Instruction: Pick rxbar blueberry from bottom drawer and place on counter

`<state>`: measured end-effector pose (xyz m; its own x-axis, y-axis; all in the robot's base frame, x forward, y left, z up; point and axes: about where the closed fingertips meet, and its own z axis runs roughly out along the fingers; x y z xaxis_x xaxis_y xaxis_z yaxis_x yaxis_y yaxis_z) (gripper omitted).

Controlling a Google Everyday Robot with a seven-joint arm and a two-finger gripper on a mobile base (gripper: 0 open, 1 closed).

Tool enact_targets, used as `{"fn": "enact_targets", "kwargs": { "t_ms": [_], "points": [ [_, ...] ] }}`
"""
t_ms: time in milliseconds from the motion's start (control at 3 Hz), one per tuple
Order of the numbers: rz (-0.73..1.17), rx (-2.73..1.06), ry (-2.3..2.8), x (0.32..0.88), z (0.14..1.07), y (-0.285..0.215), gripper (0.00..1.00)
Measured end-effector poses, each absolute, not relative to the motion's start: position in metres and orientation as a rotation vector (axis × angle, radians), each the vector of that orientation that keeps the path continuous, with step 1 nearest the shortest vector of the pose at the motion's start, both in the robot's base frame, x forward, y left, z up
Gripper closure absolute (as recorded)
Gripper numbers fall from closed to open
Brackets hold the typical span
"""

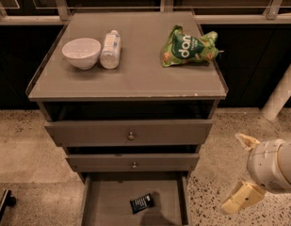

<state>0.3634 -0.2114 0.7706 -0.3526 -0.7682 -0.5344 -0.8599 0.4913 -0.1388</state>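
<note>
The green chip bag (187,48) at the bench's (135,74) right rear shows white letters reading "dan"; the rest is creased out of sight. The label on the plastic bottle (110,49), lying just beside the white bowl (82,52), is too small to read. The rxbar blueberry (142,203) is a small flat dark navy wrapper with white lettering that cannot be made out. It lies slightly askew on the floor of the pulled-out bottom drawer (112,204), right of centre. The pincer (233,172) hangs over the speckled floor to the cabinet's right, released, with its cream fingers (243,197) spread wide and nothing between them.
</note>
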Motion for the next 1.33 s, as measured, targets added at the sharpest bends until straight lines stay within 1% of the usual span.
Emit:
{"fn": "enact_targets", "kwargs": {
  "t_ms": [333, 667, 1000, 1333],
  "points": [
    [0.222, -1.337, 2.198, 0.363, 0.771, -0.211, 0.0],
    [0.358, -1.249, 2.24, 0.34, 0.727, -0.202, 0.0],
    [0.604, -1.132, 2.243, 0.309, 0.642, -0.167, 0.0],
    [0.781, -1.084, 2.222, 0.301, 0.577, -0.133, 0.0]
  ]
}}
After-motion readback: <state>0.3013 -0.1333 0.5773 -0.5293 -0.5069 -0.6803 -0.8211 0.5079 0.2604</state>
